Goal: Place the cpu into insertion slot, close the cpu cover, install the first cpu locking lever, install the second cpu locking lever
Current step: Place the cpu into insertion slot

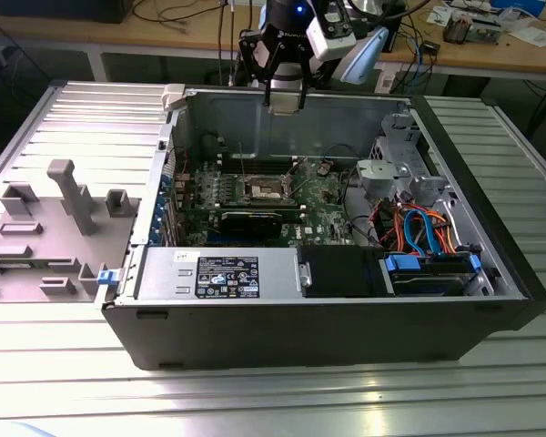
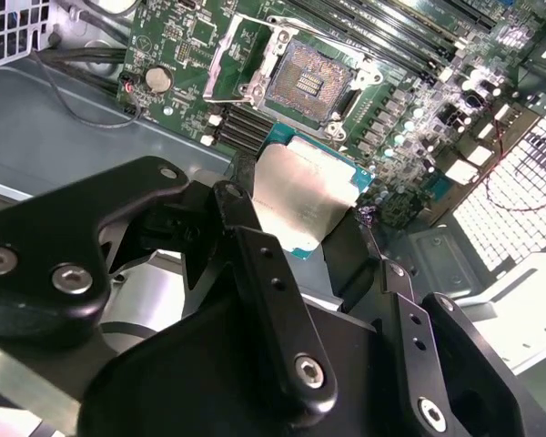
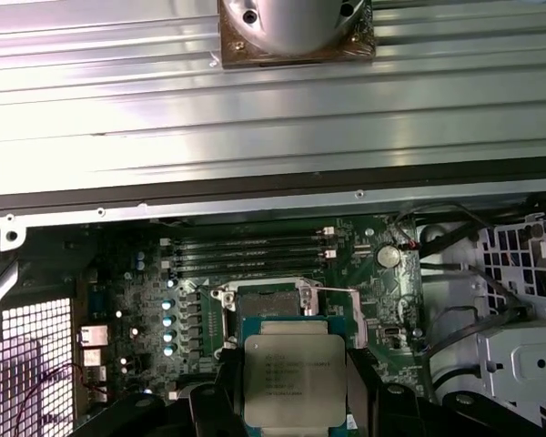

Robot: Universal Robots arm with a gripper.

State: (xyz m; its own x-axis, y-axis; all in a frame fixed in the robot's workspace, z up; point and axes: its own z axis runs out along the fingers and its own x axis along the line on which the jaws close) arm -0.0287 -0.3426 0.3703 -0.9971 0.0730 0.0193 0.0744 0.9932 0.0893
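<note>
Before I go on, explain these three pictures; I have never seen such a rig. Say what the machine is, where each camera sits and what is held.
It is one robot arm ending in a black gripper. The exterior view comes from a camera off the arm: it shows an open computer case lying on a ribbed metal table, with a grey parts holder at the exterior view's left. Both wrist views come from cameras riding on the arm, looking past the gripper. The gripper is shut on the cpu, a flat silver-grey chip, held above the green motherboard. The insertion slot lies uncovered, with no chip in it.
</note>
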